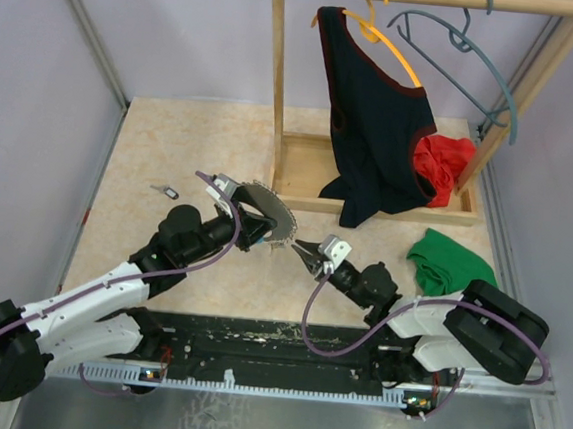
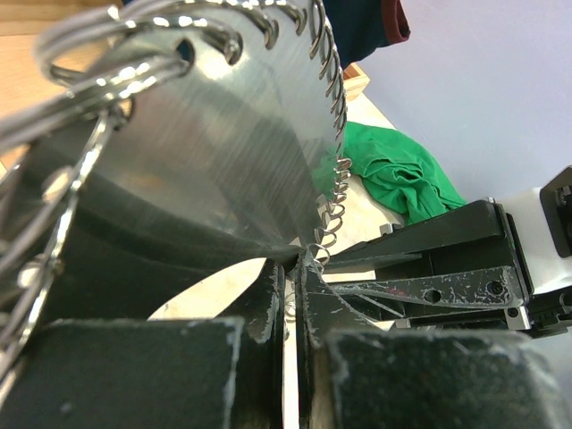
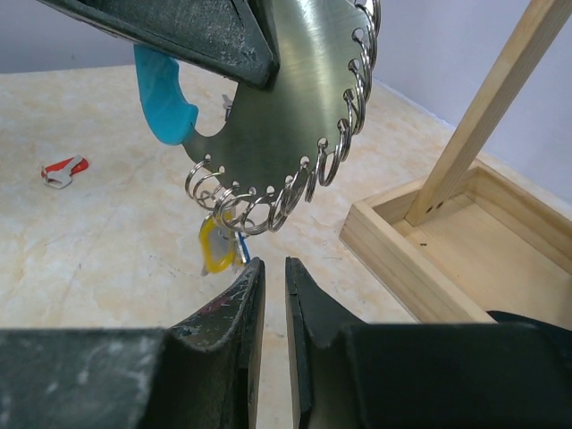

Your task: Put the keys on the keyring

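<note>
The keyring (image 1: pixel 267 211) is a shiny metal plate edged with coiled wire loops, with a light-blue curved section (image 3: pixel 165 98). My left gripper (image 1: pixel 250 229) is shut on its inner part and holds it above the table; in the left wrist view (image 2: pixel 293 268) the plate (image 2: pixel 232 152) fills the frame. A yellow-headed key (image 3: pixel 214 250) and a blue one hang from the loops. My right gripper (image 1: pixel 300 246) sits just under the loops (image 3: pixel 271 268), jaws a narrow gap apart and empty. A red key (image 3: pixel 63 170) and a black key (image 1: pixel 165 191) lie on the table.
A wooden clothes rack (image 1: pixel 277 93) with a tray base (image 3: pixel 447 241) stands behind, holding a black top (image 1: pixel 375 122) and a grey-blue hanger (image 1: pixel 479 81). Red cloth (image 1: pixel 447 163) lies in the base. A green cloth (image 1: pixel 448 261) lies at the right.
</note>
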### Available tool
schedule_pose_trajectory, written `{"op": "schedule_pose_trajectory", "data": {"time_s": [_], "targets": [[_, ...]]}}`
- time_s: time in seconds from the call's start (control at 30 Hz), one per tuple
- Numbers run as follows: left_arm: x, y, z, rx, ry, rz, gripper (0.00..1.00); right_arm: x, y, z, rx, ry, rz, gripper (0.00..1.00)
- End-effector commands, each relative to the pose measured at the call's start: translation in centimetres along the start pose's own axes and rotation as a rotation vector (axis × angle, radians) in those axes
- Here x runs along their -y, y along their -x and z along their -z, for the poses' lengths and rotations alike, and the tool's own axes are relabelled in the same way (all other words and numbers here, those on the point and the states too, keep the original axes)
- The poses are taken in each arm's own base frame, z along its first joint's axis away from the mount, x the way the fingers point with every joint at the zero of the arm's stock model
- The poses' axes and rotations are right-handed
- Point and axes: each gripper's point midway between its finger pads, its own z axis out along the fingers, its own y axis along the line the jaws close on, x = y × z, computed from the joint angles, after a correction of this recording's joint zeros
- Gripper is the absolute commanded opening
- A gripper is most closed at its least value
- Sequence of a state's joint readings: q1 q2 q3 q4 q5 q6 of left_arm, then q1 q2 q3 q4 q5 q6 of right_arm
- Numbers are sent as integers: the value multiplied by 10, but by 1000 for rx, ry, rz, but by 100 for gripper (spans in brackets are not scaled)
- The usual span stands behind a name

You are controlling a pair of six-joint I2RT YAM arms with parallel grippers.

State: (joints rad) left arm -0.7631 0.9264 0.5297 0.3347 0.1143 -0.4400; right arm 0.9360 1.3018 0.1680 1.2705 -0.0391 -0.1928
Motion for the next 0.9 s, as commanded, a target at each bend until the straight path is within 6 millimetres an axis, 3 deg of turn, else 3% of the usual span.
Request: {"op": "schedule_pose_trajectory", "data": {"time_s": [0.0,0.4,0.87], "targets": [[11,23,2,69,-34,-14,0,-3,25,-2,87,12,10,16],[12,22,1,68,-41,14,0,-18,27,-9,101,58,-9,15],[12,18,0,62,-49,26,0,-14,33,-10,130,13,-1,15]]}}
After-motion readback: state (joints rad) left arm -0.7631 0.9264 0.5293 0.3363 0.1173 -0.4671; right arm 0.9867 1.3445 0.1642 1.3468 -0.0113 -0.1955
